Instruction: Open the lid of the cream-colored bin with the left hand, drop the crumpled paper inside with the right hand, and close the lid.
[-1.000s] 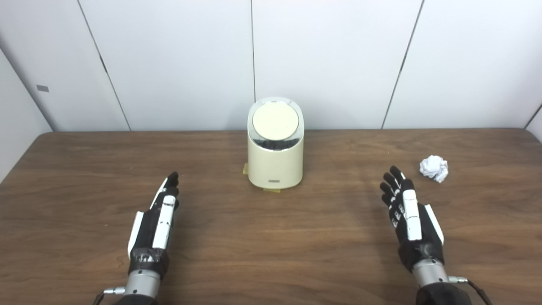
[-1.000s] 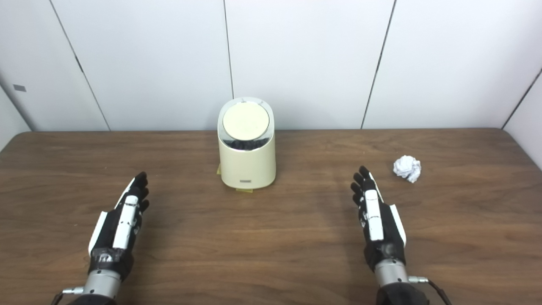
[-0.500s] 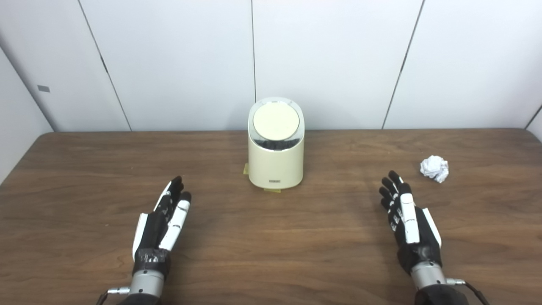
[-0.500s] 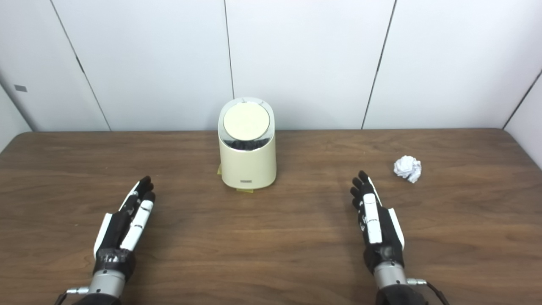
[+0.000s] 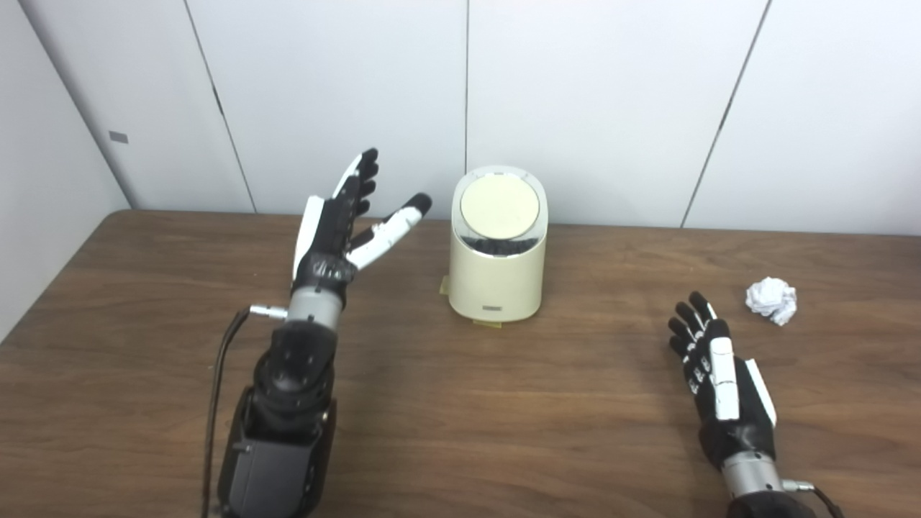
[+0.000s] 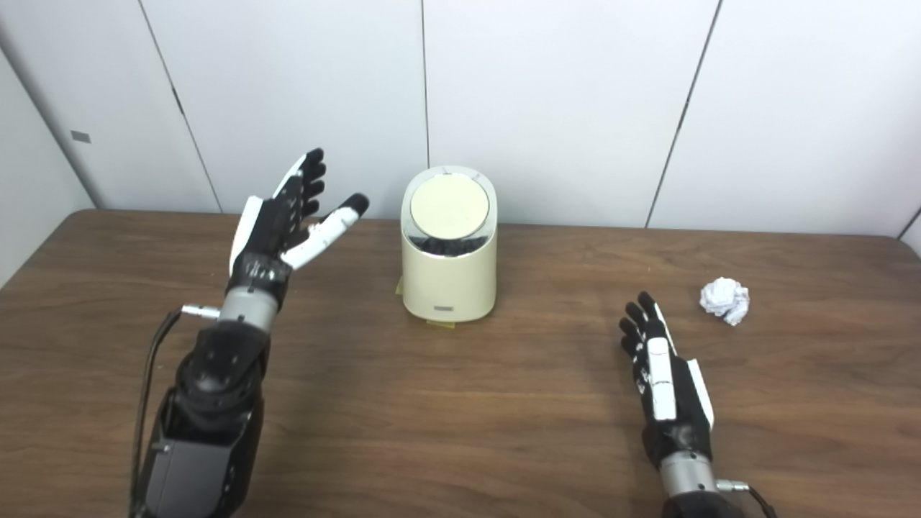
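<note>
Left robot hand [image 5: 338, 230] is up in the air w/ fingers [image 5: 360, 180] spread & straight, thumb [image 5: 392, 226] stuck out toward the bin [image 5: 496, 277]. Wide open, holding nothing, touching nothing. It sits just left of the bin, about level w/ the lid [image 5: 499, 206], a clear gap between thumb tip & bin wall. Forearm [image 5: 288, 403] rises from the bottom edge, a black cable [image 5: 216, 374] hanging off the wrist.

Right robot hand [image 6: 665, 381] is low over the bench [image 6: 446, 403], fingers stretched out & a bit apart, pointing away from the robot. Open too, nothing in it. It hangs above the wood, not resting on it.

Bin: cream, rounded, upright near the back-middle of the bench, close to the white wall panels [image 5: 597, 101]. Round lid is down & tilted toward the camera, w/ a dark band under its front edge. Small label low on the front; bits of yellowish tape [image 5: 488, 324] stick out at the base.

Paper ball [image 6: 725, 300]: white, crumpled, lying on the bench at the right, well apart from the bin, near the right robot hand's fingertips but ahead of them & off to the right, not touching
</note>
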`<state>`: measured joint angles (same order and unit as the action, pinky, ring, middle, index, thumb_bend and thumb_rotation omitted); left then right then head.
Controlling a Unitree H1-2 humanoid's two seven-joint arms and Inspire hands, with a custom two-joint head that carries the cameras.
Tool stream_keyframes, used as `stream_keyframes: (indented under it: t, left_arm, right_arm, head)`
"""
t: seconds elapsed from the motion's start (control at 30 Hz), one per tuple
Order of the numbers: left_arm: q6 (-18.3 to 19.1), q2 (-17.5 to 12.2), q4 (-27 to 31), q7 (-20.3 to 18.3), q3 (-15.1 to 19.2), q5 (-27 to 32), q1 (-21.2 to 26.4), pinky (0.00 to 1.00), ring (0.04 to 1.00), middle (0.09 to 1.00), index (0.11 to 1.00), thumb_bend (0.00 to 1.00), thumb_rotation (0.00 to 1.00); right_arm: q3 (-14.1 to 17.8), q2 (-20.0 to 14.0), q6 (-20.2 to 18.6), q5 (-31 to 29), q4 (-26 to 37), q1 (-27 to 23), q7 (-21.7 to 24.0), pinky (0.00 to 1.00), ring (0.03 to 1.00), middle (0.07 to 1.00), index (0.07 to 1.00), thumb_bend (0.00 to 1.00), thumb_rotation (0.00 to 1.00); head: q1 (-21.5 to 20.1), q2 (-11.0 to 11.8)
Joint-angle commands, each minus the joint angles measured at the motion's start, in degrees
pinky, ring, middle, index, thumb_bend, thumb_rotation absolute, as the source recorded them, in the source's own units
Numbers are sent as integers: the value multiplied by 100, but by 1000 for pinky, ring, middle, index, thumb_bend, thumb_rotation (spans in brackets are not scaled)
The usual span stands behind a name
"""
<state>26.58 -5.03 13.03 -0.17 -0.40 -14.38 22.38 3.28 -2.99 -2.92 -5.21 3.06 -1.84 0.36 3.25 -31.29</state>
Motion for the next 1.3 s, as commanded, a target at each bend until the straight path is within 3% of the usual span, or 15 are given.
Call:
stream_keyframes:
  t: [0.0, 0.23, 0.47, 0.73, 0.9, 1.07, 1.27]
  left_arm:
    - [29, -172, -91, -200, -55, -218, 418, 911, 943, 970, 999, 828, 515]
    - [-6, -597, -1101, -626, -459, -306, 1361, 791, 894, 946, 982, 888, 402]
    - [14, -784, -1877, -992, -764, -409, 2034, 800, 928, 983, 998, 904, 341]
    - [33, -740, -2777, -1908, -797, -1034, 2918, 826, 964, 1000, 1000, 878, 286]
    - [34, -607, -3052, -2263, -707, -1600, 3154, 901, 998, 1000, 1000, 869, 186]
    - [34, -548, -3093, -2443, -752, -2113, 3207, 856, 982, 1000, 985, 862, 86]
    - [33, -580, -3028, -2393, -956, -2393, 3183, 806, 975, 1000, 969, 860, 43]
  right_arm:
    - [26, -45, 169, 32, -35, -139, 18, 969, 939, 948, 972, 539, 1000]
    - [-17, -29, 527, -27, -273, -190, 134, 972, 939, 949, 975, 540, 926]
    - [-48, 24, 522, 26, -268, -196, 86, 975, 942, 946, 971, 564, 935]
    - [-124, 98, 457, 115, -225, -200, 68, 983, 945, 949, 979, 545, 976]
    - [-144, 163, 462, 159, -287, -238, 18, 971, 946, 948, 977, 539, 978]
    - [-179, 184, 448, 234, -272, -247, 10, 969, 944, 948, 978, 503, 981]
    - [-202, 205, 396, 197, -149, -211, 21, 977, 945, 950, 973, 519, 970]
  head:
    - [8, -3]
    - [-33, 20]
    - [-89, 26]
    - [-145, 13]
    - [-170, 52]
    - [-169, 48]
    - [-139, 4]
